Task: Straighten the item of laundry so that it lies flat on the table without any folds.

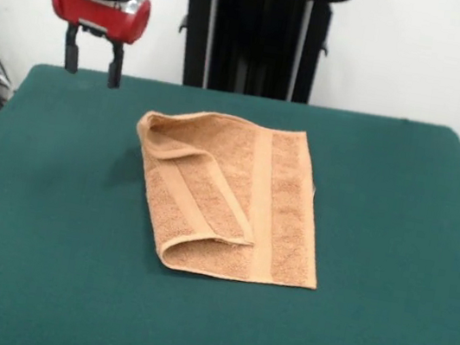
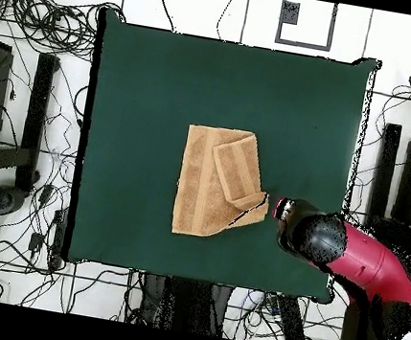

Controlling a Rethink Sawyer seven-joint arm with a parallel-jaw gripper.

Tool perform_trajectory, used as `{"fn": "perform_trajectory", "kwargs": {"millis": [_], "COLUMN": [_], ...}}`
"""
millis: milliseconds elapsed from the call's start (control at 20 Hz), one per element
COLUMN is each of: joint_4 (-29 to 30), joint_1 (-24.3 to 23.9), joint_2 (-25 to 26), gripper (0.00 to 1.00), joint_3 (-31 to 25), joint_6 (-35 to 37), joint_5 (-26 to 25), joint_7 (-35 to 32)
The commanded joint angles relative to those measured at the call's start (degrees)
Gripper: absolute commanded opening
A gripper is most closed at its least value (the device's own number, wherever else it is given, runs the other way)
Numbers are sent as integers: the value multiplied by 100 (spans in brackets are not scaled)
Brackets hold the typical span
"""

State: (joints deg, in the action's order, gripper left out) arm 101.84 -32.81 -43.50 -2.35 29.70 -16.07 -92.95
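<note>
The orange-tan terry towel (image 1: 230, 197) lies near the middle of the dark green table (image 1: 393, 251). Its left part is folded over onto itself, so one woven band runs diagonally across the top layer. Another band runs straight down the right part. In the overhead view the towel (image 2: 215, 184) shows the folded flap at its upper right. My gripper (image 1: 92, 63) hangs open and empty above the table, to the left of the towel, clear of it. In the overhead view the arm's red and black end (image 2: 310, 236) sits just right of the towel.
The black pedestal (image 1: 256, 32) stands behind the table's far edge. Cables and stands (image 2: 22, 128) lie on the floor around the table.
</note>
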Motion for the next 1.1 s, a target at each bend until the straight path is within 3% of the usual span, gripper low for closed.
{"fn": "perform_trajectory", "kwargs": {"millis": [50, 1100], "joint_4": [-199, -414], "joint_1": [270, 757], "joint_2": [148, 345], "gripper": [100, 100], "joint_3": [-955, -838], "joint_6": [669, 569], "joint_5": [289, 413], "joint_7": [29, -565]}}
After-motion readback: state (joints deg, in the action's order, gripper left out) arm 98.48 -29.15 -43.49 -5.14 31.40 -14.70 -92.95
